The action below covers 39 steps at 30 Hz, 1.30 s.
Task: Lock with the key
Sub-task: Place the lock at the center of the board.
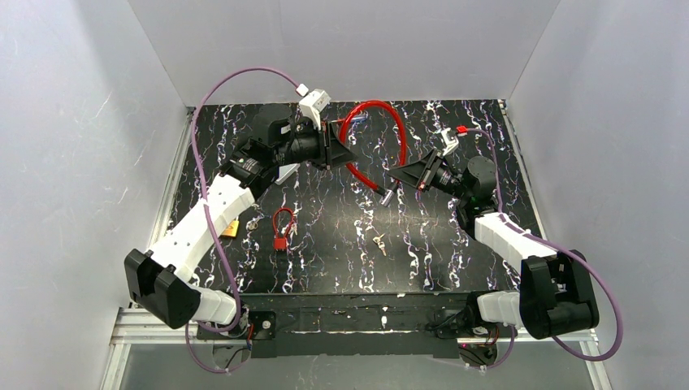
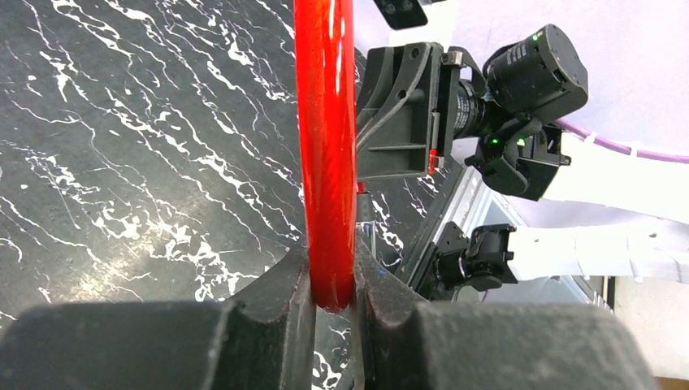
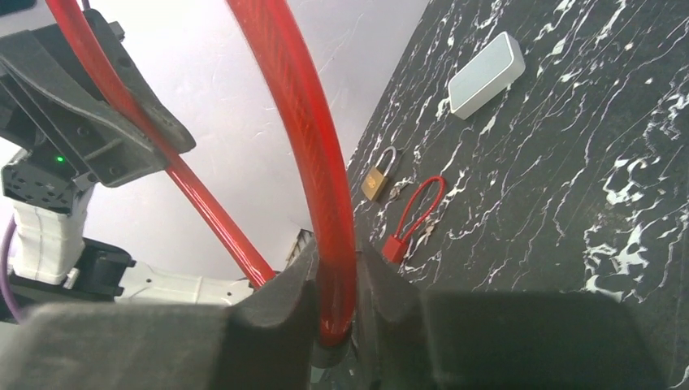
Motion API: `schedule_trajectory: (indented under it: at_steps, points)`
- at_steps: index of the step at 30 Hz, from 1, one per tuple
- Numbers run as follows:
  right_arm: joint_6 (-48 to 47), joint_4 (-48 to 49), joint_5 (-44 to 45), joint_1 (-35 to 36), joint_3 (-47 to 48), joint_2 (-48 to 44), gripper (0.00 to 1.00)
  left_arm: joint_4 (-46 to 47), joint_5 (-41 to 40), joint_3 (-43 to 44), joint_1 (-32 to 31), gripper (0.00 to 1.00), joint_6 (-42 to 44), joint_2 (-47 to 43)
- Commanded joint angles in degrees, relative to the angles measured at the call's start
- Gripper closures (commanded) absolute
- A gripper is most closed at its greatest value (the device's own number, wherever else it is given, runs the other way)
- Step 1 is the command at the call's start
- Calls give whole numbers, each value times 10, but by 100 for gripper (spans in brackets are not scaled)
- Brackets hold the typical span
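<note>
A red cable lock (image 1: 396, 122) arcs above the back of the table, held between both grippers. My left gripper (image 1: 340, 151) is shut on one part of the cable (image 2: 325, 122). My right gripper (image 1: 400, 175) is shut on the cable (image 3: 302, 138) near its end, and a metal tip (image 1: 387, 195) hangs just below it. A small key (image 1: 379, 242) lies on the black marbled table (image 1: 439, 244), in front of and between the grippers, apart from both.
A small red cable padlock (image 1: 281, 227) and a brass padlock (image 1: 230, 229) lie at the left; both show in the right wrist view, red (image 3: 414, 213) and brass (image 3: 376, 180). A grey box (image 3: 486, 75) lies behind them. White walls enclose the table.
</note>
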Motion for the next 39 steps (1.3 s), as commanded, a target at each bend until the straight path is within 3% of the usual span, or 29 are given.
schedule_trajectory:
  at_steps: [1, 3, 7, 19, 25, 39]
  points:
    - [-29, -10, -28, -6, 12, -9, 53, 32, 29, -13, 23, 100, -8, -36]
    - [-29, -10, -34, -5, 15, -12, 29, 28, 48, -40, 23, 100, -18, -44]
    - [-35, -17, -43, -5, 14, -19, 2, 19, 74, -90, 23, 100, -22, -68]
    - [-85, -97, -35, -6, 37, -20, 2, 63, 107, -327, 45, 100, -79, -143]
    - [-94, -108, -29, -7, 38, -21, 2, 98, 94, -405, 60, 100, -71, -121]
    - [-100, -119, -23, -11, 37, -30, 2, 90, -18, -415, 91, 100, -52, -103]
